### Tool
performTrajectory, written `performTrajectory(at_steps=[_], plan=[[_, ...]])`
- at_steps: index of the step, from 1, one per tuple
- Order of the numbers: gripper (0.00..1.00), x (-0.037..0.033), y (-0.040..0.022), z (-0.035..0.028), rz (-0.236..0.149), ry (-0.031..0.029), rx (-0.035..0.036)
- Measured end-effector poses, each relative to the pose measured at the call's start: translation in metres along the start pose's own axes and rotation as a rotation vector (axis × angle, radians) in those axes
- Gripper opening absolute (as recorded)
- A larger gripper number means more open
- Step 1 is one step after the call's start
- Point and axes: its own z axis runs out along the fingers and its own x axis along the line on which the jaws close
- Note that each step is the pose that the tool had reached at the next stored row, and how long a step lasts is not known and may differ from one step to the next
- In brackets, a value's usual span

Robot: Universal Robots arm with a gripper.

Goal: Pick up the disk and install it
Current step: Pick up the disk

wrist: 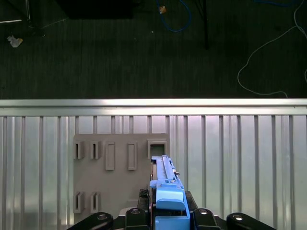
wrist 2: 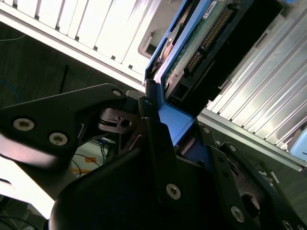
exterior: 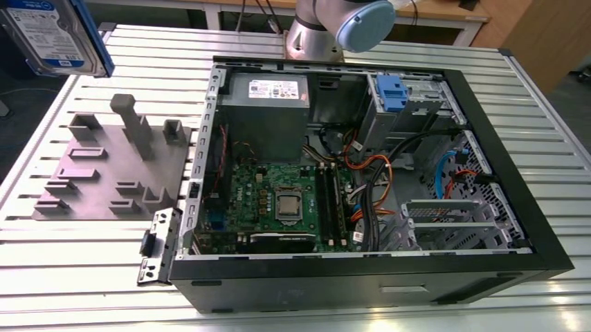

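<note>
Your black gripper point(wrist 2: 163, 122) clamps the blue-railed silver-grey rectangular disk point(exterior: 52, 33), lifted over the slatted metal table's point(exterior: 83, 256) far corner, the exterior view's left. Pickup is done; installing in the open black computer case point(exterior: 351, 283) remains.

Disk point(wrist: 165, 191) seen edge-on, blue rail & tab toward the cam, pinched in the gripper point(wrist: 169, 213), a black jaw tight against each side of the tab. Behind it, a grey plate point(wrist: 120, 184) w/ rect. slots & pockets in two rows, plus one square pocket just beside the disk's far end. Plate lies flat on the slatted alu table point(wrist: 240, 163), whose ribs run to a bright edge rail. Past the rail is dark floor point(wrist: 120, 52): a blue cable point(wrist: 175, 23) looped, a thin pale cable point(wrist: 268, 52) snaking well apart from it, and a small white scrap point(wrist: 14, 41) far off toward the other side.
</note>
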Motion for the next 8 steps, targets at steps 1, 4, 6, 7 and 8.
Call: performTrajectory(at_steps=[1,4,6,7,8], plan=[[0.36,0.0,0.0,-0.0002,0.0,0.0,0.0],[0.36,0.0,0.0,-0.0003,0.0,0.0,0.0],[0.36,0.0,0.0,-0.0004,0.0,0.0,0.0],[0.36,0.0,0.0,-0.0004,0.0,0.0,0.0],[0.36,0.0,0.0,-0.0004,0.0,0.0,-0.0001]])
